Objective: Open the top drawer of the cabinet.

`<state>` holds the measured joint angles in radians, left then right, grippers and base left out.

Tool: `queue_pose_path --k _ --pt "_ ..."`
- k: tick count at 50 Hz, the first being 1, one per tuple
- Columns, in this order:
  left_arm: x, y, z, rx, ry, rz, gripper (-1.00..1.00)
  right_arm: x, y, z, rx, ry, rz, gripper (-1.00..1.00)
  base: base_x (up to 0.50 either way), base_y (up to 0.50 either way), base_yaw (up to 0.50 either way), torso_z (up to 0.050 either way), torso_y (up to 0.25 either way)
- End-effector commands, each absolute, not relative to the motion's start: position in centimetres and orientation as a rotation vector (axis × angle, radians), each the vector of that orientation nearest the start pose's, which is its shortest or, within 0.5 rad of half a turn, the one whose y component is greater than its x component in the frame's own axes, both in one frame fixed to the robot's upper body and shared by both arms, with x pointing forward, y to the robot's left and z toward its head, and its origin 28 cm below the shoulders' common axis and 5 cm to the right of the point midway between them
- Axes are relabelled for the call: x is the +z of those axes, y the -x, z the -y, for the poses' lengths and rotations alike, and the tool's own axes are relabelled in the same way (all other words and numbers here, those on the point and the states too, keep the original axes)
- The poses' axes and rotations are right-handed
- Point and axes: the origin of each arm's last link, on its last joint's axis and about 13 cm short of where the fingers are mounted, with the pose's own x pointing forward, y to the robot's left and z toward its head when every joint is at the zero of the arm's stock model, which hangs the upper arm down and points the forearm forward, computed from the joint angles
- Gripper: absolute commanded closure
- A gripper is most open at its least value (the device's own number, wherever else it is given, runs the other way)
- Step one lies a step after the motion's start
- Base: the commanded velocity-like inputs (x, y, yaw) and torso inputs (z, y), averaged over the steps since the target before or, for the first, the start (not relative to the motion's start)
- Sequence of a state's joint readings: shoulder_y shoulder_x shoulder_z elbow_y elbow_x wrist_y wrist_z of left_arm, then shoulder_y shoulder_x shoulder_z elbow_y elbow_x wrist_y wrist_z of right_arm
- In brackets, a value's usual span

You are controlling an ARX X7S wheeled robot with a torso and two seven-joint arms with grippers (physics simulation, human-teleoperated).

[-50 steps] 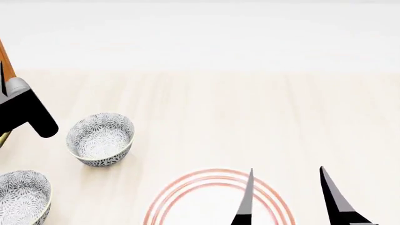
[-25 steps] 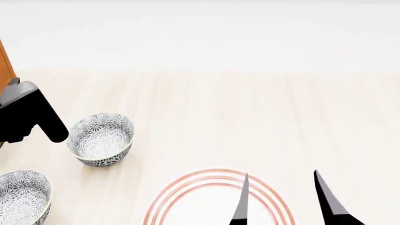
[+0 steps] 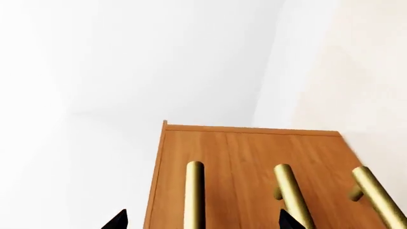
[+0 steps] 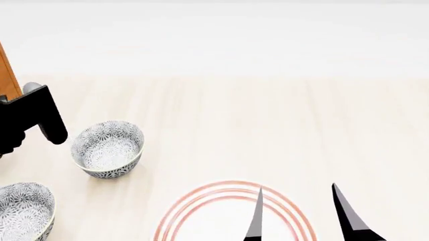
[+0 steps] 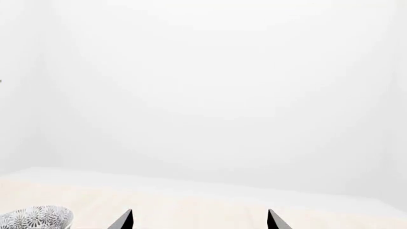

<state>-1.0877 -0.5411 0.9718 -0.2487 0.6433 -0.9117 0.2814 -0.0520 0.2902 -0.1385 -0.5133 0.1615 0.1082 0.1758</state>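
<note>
The cabinet (image 3: 248, 157) fills the lower middle of the left wrist view as an orange-brown wood front with three brass bar handles side by side. The top drawer's handle (image 3: 194, 191) is the one nearest the cabinet's outer edge. My left gripper (image 3: 203, 222) is open, with that handle lying between its two dark fingertips; whether they touch it I cannot tell. In the head view only a thin strip of the cabinet (image 4: 8, 75) shows at the far left, with my left arm (image 4: 30, 118) beside it. My right gripper (image 4: 297, 189) hangs open and holds nothing over the table's near side.
Two patterned bowls (image 4: 107, 148) (image 4: 23, 211) stand on the pale wood table (image 4: 268, 115) near my left arm. A white plate with red rings (image 4: 201, 193) lies under the right gripper (image 5: 199, 212). One bowl (image 5: 35, 218) shows in the right wrist view.
My left arm has shifted up and turned by the cabinet's edge. The right gripper's fingertips have sunk a little lower and drifted left in the head view.
</note>
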Motion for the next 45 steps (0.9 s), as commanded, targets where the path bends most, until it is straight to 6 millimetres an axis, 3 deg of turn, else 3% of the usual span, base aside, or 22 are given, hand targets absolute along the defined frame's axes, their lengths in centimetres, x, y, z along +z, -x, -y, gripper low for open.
queue_pose_path --k 1,13,45 --pt "23.1 -36.9 -30.2 0.264 -1.517 -0.374 -1.0 10.1 -19.1 11.4 0.069 0.071 0.314 -1.0 0.0 0.0 0.0 0.0 0.0" --pt "23.8 -37.7 -31.2 0.343 -1.506 -0.415 -1.0 9.8 -19.2 11.3 0.074 0.075 0.306 -1.0 0.0 0.0 0.0 0.0 0.0" --pt "22.3 -38.7 -32.4 0.377 -1.509 -0.554 -1.0 9.6 -19.1 11.3 0.08 0.085 0.296 -1.0 0.0 0.0 0.0 0.0 0.0"
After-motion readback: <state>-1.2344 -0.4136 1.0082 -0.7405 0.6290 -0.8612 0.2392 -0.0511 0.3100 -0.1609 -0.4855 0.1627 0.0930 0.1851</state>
